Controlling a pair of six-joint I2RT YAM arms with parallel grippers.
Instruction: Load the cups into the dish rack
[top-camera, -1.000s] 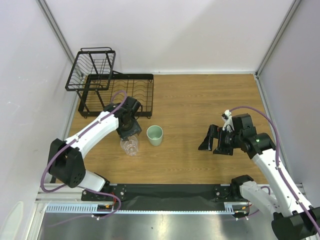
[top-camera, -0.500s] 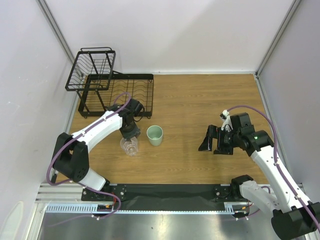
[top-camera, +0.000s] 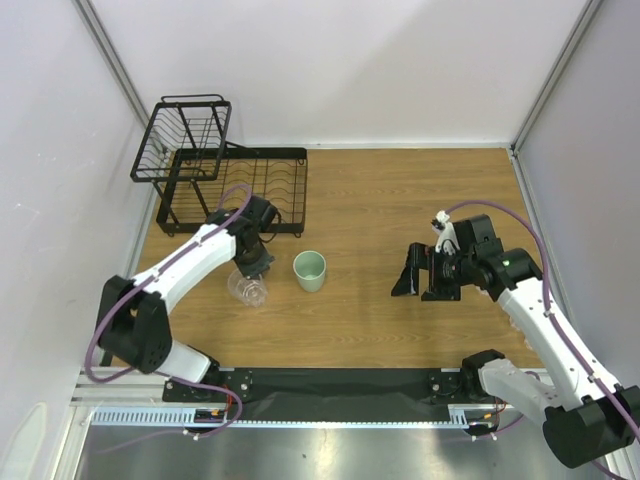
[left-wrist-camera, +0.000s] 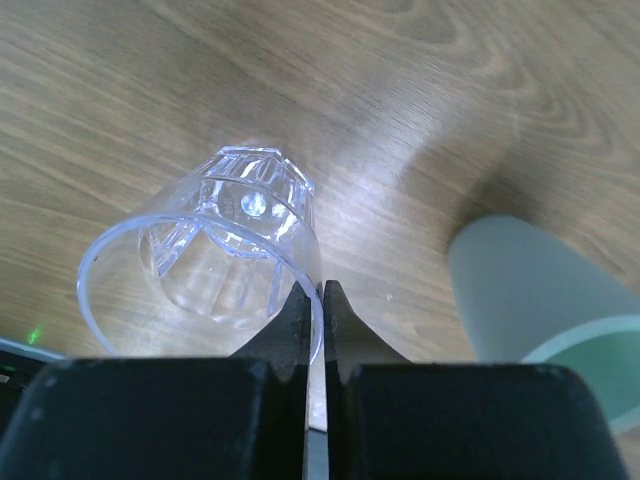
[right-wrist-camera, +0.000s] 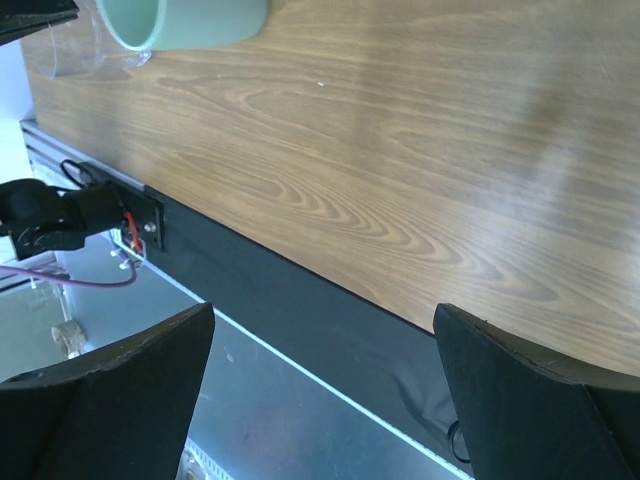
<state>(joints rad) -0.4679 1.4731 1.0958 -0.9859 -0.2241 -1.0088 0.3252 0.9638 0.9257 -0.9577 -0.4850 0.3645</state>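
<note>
The left gripper (left-wrist-camera: 313, 300) is almost closed. Its two flat black fingers (left-wrist-camera: 293, 322) pinch the thin wall of a clear glass cup (left-wrist-camera: 205, 250) at the rim, one finger inside and one outside. This cup is transparent, with a thick faceted base, and it is tilted so that its mouth faces the wrist camera. Whether its base touches the counter (left-wrist-camera: 150, 90) I cannot tell. The counter is brown wood with a wavy grain. Just beside the glass stands the mint-green cup (left-wrist-camera: 525, 285), opaque, smooth and matte.

Only the top view shows the dish rack (top-camera: 220, 165). It is of black wire, with a low slotted tray and a raised basket, at the far left corner beyond the left arm. Both cups are on the near side of it, apart from it. The right gripper (top-camera: 415, 272) is well to the right of the mint-green cup, spread wide and holding nothing. Its wrist view shows broad dark fingers over the wood and a black strip (right-wrist-camera: 300, 300) at the near edge.
</note>
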